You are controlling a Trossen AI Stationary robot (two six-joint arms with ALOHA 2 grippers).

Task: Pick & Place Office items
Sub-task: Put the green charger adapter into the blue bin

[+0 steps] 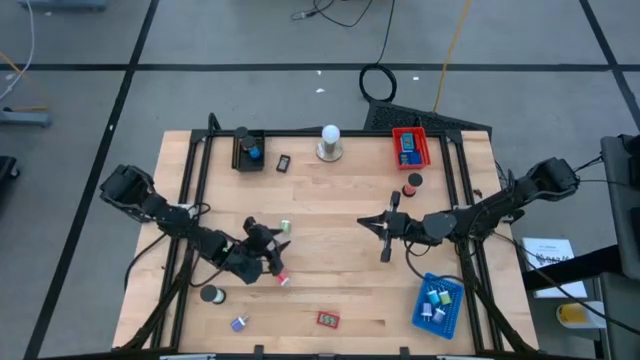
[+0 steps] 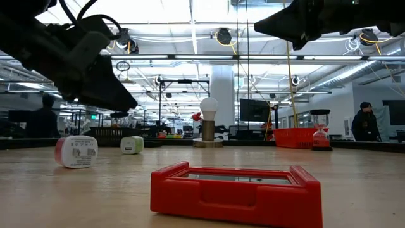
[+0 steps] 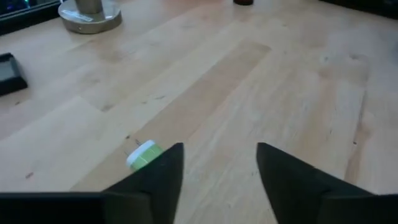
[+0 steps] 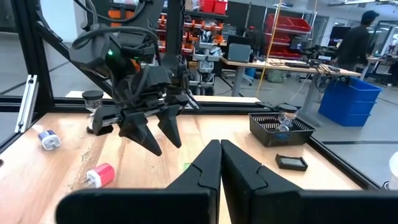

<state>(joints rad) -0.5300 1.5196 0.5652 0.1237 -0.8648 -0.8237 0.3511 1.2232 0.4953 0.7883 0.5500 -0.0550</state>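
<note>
**Both arms above the middle of the table, no item held**

The left gripper (image 1: pixel 268 243) hung over the left-centre of the wooden table (image 1: pixel 330 200) with its fingers (image 3: pixel 163 174) spread and nothing between them. A small green-and-white piece (image 1: pixel 285 227) lay on the table just beside one fingertip (whether it touched could not be told), and a pink-and-white piece (image 1: pixel 283 279) lay near the gripper on the front side. The right gripper (image 1: pixel 385 236) hung over the right-centre of the table, its fingers (image 4: pixel 208 165) pressed together on nothing.

The remaining office items were spread out. A flat red case (image 1: pixel 328 319) lay near the front edge, with a purple-and-white piece (image 1: pixel 239 323) and a dark roll (image 1: pixel 210 294) to its left. A flat black case (image 1: pixel 283 162) lay near the back, beside a black tray (image 1: pixel 247 149) holding a blue piece (image 1: pixel 254 153). A red-and-black roll (image 1: pixel 413 183) stood below the red tray (image 1: pixel 409 146), which held a blue item. The blue tray (image 1: pixel 438 305), at the front right, held several small white and teal pieces. A white bulb on a round base (image 1: pixel 329 142) stood at the back centre. A person (image 4: pixel 356 43) showed in the room beyond the table.
</note>
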